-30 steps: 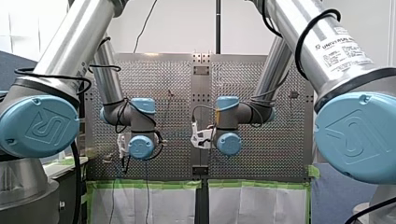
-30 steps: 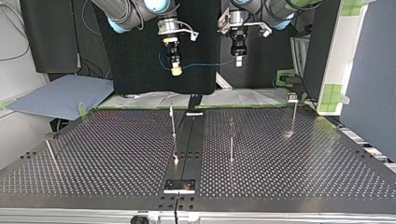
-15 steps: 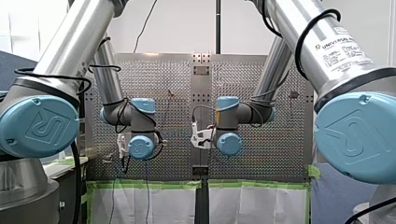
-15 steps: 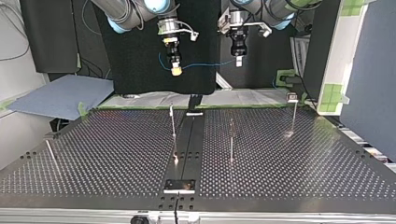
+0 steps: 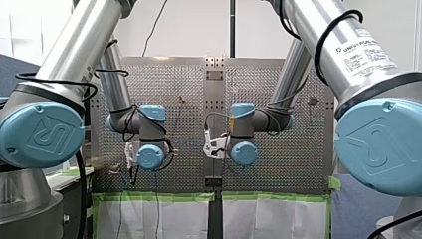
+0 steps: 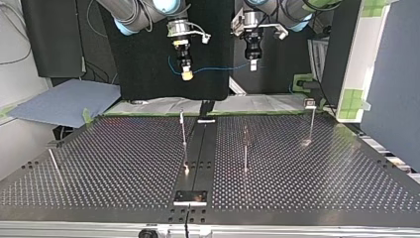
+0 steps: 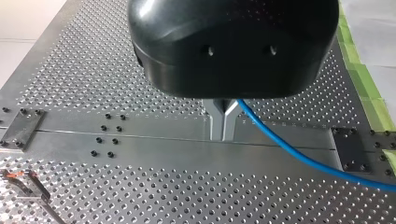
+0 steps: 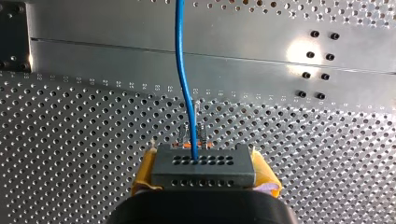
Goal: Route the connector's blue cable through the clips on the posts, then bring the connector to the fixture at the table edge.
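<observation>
Right gripper (image 8: 205,181) around grey, many-holed connector (image 8: 204,164)

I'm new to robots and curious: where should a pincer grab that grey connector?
By its two short ends, from the side opposite the blue cable: the connector is a flat block, cable leaving its front. My right pincer clamps it so.

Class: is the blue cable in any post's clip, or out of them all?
Out: the blue cable spans from my right claw to my left claw, clear of the posts.
</observation>
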Controlling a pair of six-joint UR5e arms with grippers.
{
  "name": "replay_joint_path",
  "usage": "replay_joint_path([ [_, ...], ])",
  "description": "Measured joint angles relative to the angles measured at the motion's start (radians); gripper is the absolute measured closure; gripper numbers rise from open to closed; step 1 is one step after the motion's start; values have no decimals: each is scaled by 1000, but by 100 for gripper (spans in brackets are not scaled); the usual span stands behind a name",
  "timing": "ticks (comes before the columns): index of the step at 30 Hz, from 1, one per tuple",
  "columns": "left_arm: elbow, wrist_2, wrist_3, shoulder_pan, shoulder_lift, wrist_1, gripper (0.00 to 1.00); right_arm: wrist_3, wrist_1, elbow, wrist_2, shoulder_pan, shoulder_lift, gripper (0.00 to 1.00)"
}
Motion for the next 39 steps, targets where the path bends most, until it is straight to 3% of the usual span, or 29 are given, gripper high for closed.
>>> replay_joint_path([
  [30, 1, 0, 0, 0, 0, 1, 100, 0, 0, 1, 0, 0, 0, 100],
  [39, 3, 9, 0, 12, -26, -27, 100, 0, 0, 0, 0, 0, 0, 100],
])
